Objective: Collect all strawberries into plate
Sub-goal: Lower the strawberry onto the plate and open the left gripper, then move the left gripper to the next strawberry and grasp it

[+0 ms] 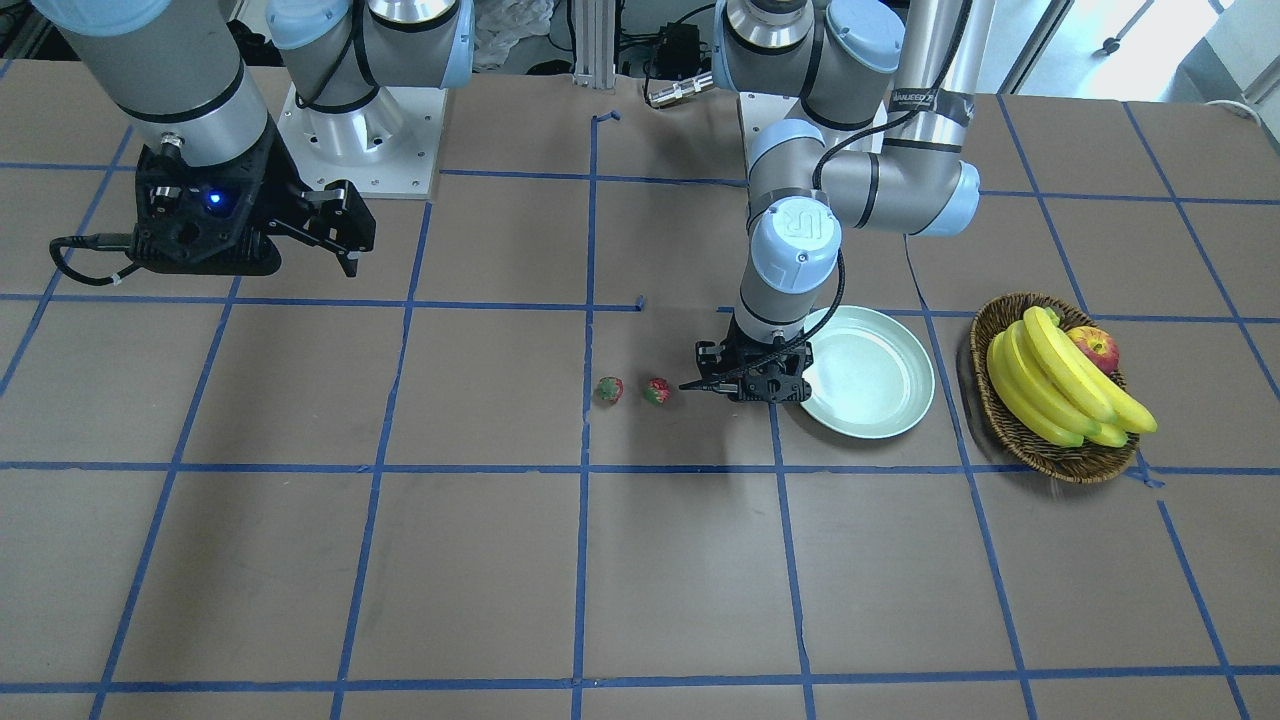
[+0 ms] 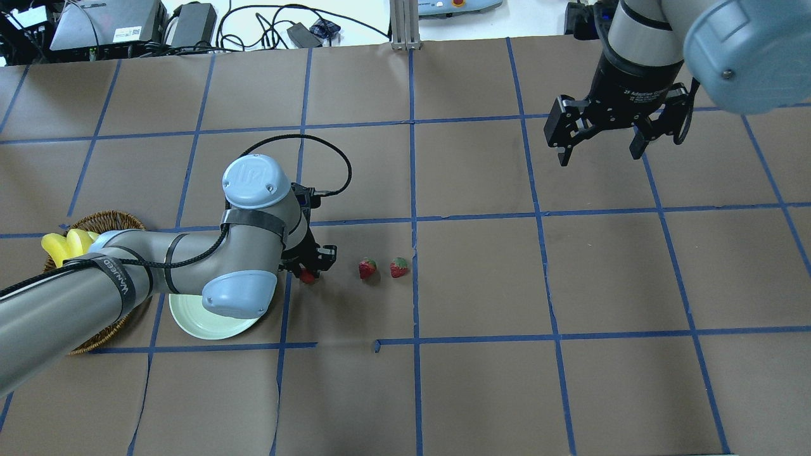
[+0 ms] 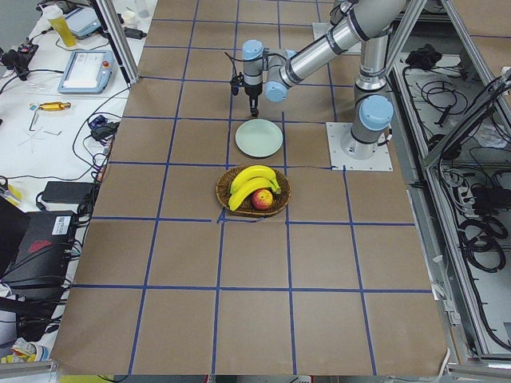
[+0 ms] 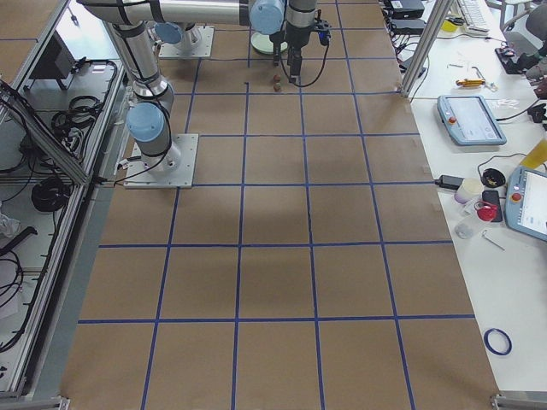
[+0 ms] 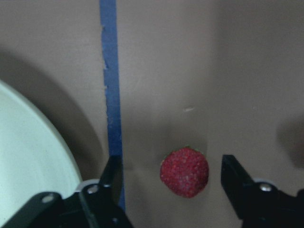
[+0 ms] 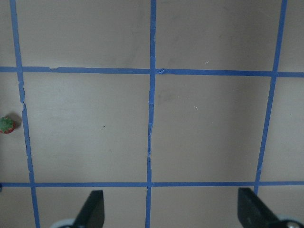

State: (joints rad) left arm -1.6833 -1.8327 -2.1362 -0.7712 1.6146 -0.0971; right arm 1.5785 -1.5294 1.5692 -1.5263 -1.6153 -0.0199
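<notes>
Our plate (image 1: 880, 375) holds nothing yet. Our left end effector (image 5: 172, 178), partly open, straddles one strawberry (image 5: 184, 172); two other strawberries (image 1: 656, 391) wait beside it. Our right end effector (image 2: 598, 158) hangs spread.

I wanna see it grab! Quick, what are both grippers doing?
Left gripper: open, straddling a strawberry, not gripping it.
Right gripper: open, holding nothing.

- This is a robotics lab: two grey-and-pale-blue jointed robot arms (image 2: 190, 259) stand bolted to square metal base plates (image 3: 339, 159).
- The broad, brown paper-covered table (image 4: 273, 282) is marked with a grid of blue tape lines (image 1: 590, 470).
- White side benches (image 4: 513, 290) hold grey tablet-like control pendants (image 4: 466, 120).
- Loose black cables (image 2: 266, 19) and a slotted aluminium post (image 2: 405, 25) sit at the table's far edge.
</notes>
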